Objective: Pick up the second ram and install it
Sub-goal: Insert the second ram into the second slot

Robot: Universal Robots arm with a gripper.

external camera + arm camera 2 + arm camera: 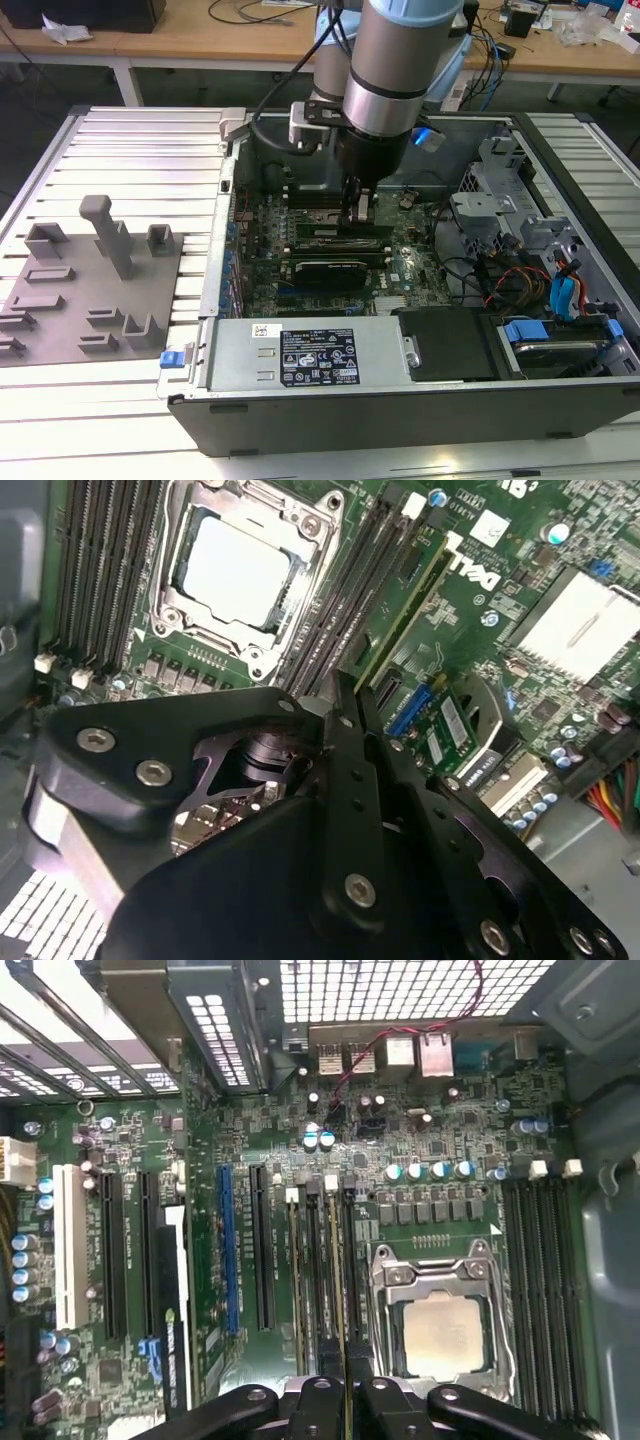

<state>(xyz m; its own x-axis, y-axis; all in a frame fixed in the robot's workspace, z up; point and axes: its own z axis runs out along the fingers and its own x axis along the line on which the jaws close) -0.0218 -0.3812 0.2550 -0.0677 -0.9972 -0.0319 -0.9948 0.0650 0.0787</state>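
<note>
Exterior view: arm reaches down into the open computer case [400, 400]; gripper [360, 215] sits low over the motherboard [330, 255], beside the grey fixture plate [90, 290] outside the case. Second wrist view: fingers [345, 780] nearly closed, pinching the second ram [405, 610] on edge above the slot bank beside the CPU socket [240, 575]. First wrist view: ram's thin top edge [340, 1300] runs between the fingertips, just beside the CPU socket [440, 1335]; blue expansion slot [228, 1250] stands farther off.
</note>
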